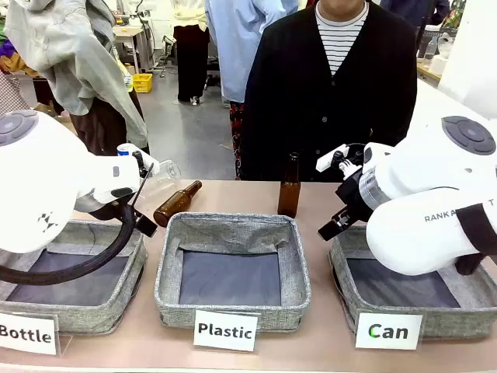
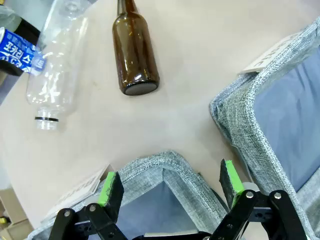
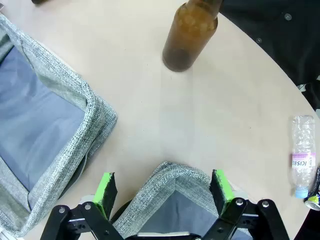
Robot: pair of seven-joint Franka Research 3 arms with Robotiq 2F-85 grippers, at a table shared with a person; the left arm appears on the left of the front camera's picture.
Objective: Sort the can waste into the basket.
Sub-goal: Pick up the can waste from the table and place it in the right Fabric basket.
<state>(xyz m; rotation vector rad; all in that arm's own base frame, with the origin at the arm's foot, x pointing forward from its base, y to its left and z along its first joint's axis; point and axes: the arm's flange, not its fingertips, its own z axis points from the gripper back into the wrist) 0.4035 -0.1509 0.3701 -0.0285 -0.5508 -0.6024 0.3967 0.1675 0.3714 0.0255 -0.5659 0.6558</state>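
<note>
Right gripper (image 3: 162, 186): fingers wide, empty, above Can basket (image 1: 457, 323) corner.
Black can (image 3: 313, 194): on table outside Can basket, beside clear plastic bottle (image 3: 302, 167), nearer right arm; long axis unclear.
Blue-white can (image 2: 16, 49): far from Can basket, nearer left gripper (image 2: 170, 179), likewise wide.

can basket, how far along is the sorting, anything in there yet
Done: nothing yet. The part of the Can basket lining that shows holds no can.
In hand: nothing. The left gripper and the right gripper are both open and empty.
Left: both cans. The blue and white can and the black can sit outside the baskets.
</note>
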